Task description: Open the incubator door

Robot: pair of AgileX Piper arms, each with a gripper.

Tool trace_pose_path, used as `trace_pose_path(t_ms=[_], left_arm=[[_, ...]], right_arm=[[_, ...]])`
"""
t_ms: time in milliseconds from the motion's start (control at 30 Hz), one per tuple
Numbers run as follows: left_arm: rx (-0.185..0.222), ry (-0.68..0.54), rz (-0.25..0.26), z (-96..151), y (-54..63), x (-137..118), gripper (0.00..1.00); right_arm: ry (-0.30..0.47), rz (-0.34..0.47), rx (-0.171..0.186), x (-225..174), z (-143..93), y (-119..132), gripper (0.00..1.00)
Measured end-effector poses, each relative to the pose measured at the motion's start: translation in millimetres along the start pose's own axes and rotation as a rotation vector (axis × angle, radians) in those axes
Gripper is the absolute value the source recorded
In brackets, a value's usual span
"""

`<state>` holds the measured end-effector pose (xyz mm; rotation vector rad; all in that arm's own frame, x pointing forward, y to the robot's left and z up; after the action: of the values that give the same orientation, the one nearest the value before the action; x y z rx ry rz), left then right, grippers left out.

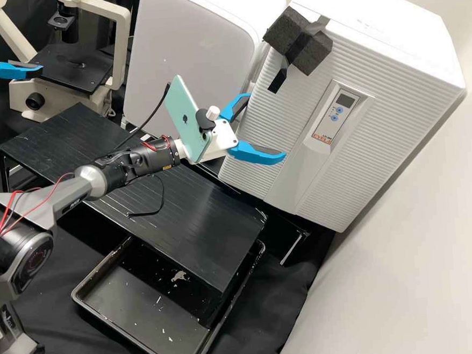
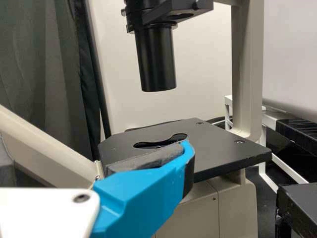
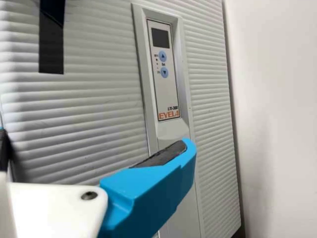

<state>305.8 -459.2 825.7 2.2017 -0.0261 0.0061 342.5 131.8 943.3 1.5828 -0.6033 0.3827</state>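
Right gripper point(image 1: 267, 124) near the closed incubator point(image 1: 353, 163) and left gripper point(image 1: 18, 50) well apart are hanging spread; pale flecks point(image 1: 178, 276) are dotting a nearby tray point(image 1: 131, 297).

Soft indoor light fell on a white incubator point(image 1: 387, 31), its top brighter than its ribbed front. Beside it, the pale wall point(image 1: 415, 272) carried a hazy bright patch. The black cloth point(image 1: 267, 315) sank into deep shadow, while a faint sheen crossed the low black surface point(image 1: 212, 216). No harsh glare hid the incubator's display point(image 3: 160, 37).
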Motion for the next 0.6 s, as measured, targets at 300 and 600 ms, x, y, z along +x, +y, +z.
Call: trace_pose_path(t_ms=[300, 600], left_arm=[[0.000, 0.000, 0.000, 0.0, 0.0, 0.0, 1.00], [0.000, 0.000, 0.000, 0.0, 0.0, 0.0, 1.00]], right_arm=[[0.005, -0.016, -0.005, 0.0, -0.4, -1.5, 0.00], [0.004, -0.024, -0.005, 0.0, -0.3, -2.2, 0.00]])
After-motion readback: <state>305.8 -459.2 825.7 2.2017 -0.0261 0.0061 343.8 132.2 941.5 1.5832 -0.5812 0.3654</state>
